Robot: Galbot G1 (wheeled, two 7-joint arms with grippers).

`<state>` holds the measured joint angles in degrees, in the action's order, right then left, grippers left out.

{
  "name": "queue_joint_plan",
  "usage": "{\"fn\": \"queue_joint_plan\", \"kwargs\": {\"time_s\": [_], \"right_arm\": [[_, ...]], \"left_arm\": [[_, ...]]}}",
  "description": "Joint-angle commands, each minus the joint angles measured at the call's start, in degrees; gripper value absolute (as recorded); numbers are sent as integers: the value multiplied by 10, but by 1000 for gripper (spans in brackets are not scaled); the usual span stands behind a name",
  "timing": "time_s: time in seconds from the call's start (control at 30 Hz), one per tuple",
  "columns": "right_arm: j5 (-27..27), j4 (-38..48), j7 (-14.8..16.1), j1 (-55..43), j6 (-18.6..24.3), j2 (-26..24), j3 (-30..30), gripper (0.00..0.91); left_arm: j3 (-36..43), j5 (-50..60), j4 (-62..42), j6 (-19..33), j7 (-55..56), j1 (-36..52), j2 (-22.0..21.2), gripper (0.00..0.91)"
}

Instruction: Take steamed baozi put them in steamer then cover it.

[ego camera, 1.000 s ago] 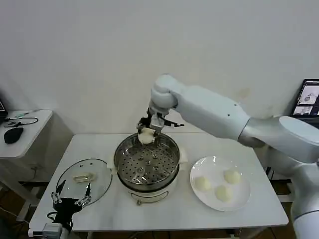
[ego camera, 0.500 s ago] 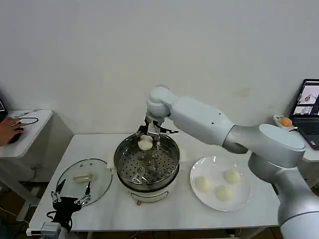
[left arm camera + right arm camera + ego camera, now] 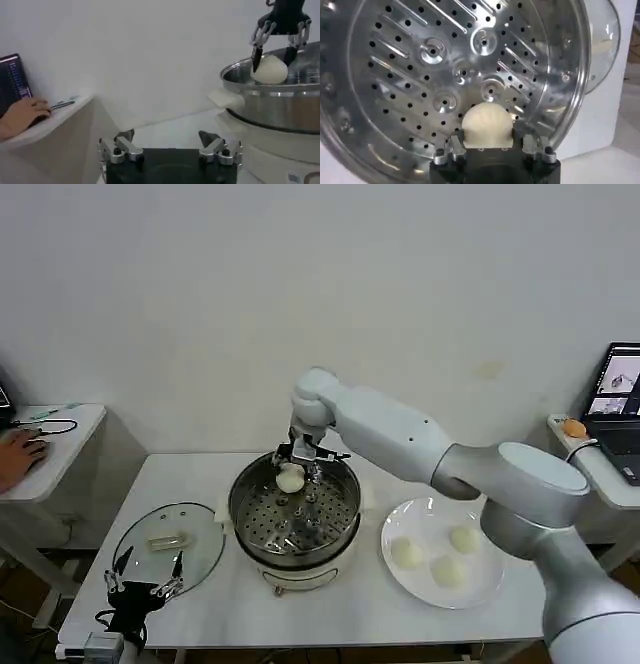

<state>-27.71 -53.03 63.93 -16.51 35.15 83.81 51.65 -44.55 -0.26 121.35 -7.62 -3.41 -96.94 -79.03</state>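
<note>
My right gripper (image 3: 296, 465) hangs over the far side of the steel steamer (image 3: 262, 536), its fingers around one creamy-white baozi (image 3: 290, 477). In the right wrist view that baozi (image 3: 487, 124) sits between my fingers (image 3: 454, 142) above the perforated tray (image 3: 420, 75). The left wrist view shows the bun (image 3: 270, 69) just above the steamer rim (image 3: 260, 91). Three more baozi (image 3: 407, 553) lie on the white plate (image 3: 487, 589) right of the steamer. The glass cover (image 3: 170, 546) lies flat on the table left of the steamer. My left gripper (image 3: 145, 576) is open at the cover's near edge.
The white table (image 3: 380, 614) ends close behind the steamer, against a plain wall. A side table (image 3: 60, 446) stands at far left, with a person's hand (image 3: 14, 450) on it. A laptop (image 3: 620, 389) stands at far right.
My right gripper has lowered slightly with the baozi, from above the steamer's far rim to just inside it. The arm's elbow has swung lower. The left arm has not moved.
</note>
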Motion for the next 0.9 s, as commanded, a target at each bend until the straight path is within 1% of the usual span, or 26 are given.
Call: {"fn": "queue_joint_plan", "kwargs": {"time_s": [0.03, 0.1, 0.2, 0.23, 0.3, 0.33, 0.4, 0.43, 0.5, 0.57, 0.6, 0.63, 0.7, 0.77, 0.8, 0.83, 0.87, 0.9], "right_arm": [[12, 18, -5, 4, -6, 6, -1, 907], [20, 23, -12, 1, -10, 5, -2, 907], [47, 14, -5, -7, -23, -3, -7, 907], [66, 3, -1, -11, -34, -11, -9, 907], [88, -17, 5, -17, -50, -21, -9, 907], [111, -43, 9, -25, -67, -36, -8, 907], [134, -73, 11, -38, -82, -54, -8, 907], [156, -100, 12, -49, -98, -73, -8, 907], [190, -144, 7, -65, -140, -97, -4, 907], [241, -196, -11, -104, -212, -150, 15, 907], [262, -212, -22, -112, -234, -164, 19, 907], [307, -236, -29, -125, -268, -200, 24, 907], [351, -270, -36, -157, -313, -254, 36, 907], [377, -295, -34, -173, -372, -309, 39, 907], [379, -306, -29, -179, -386, -321, 39, 907], [377, -323, -19, -186, -426, -346, 39, 907], [380, -330, -16, -188, -448, -364, 38, 907], [390, -340, -15, -189, -460, -390, 38, 907]], "left_arm": [[2, 0, 0, 1, 0, -1, 0, 907], [4, 0, 0, 1, 0, 0, -1, 907], [7, 2, -1, 1, 0, 0, -1, 907], [8, 3, -1, 1, 0, -1, -2, 907], [9, 3, -2, 1, 0, -1, -1, 907], [10, 4, -2, 1, 0, -2, -1, 907], [11, 4, -2, 1, 0, -2, -1, 907], [12, 5, -1, 1, 0, -2, -1, 907], [11, 5, 1, 1, -1, -2, -2, 907], [10, 5, 6, 1, -1, -3, -1, 907], [10, 5, 8, 1, -1, -3, -1, 907], [10, 3, 12, 1, -2, -4, -1, 907], [11, 3, 16, 1, -3, -4, -1, 907], [15, 2, 20, 0, -3, -4, 0, 907], [17, 2, 24, -1, -4, -5, -1, 907], [18, 2, 27, -1, -5, -6, -1, 907], [20, 3, 31, -1, -7, -7, 0, 907], [22, 4, 34, -1, -9, -8, 0, 907]]}}
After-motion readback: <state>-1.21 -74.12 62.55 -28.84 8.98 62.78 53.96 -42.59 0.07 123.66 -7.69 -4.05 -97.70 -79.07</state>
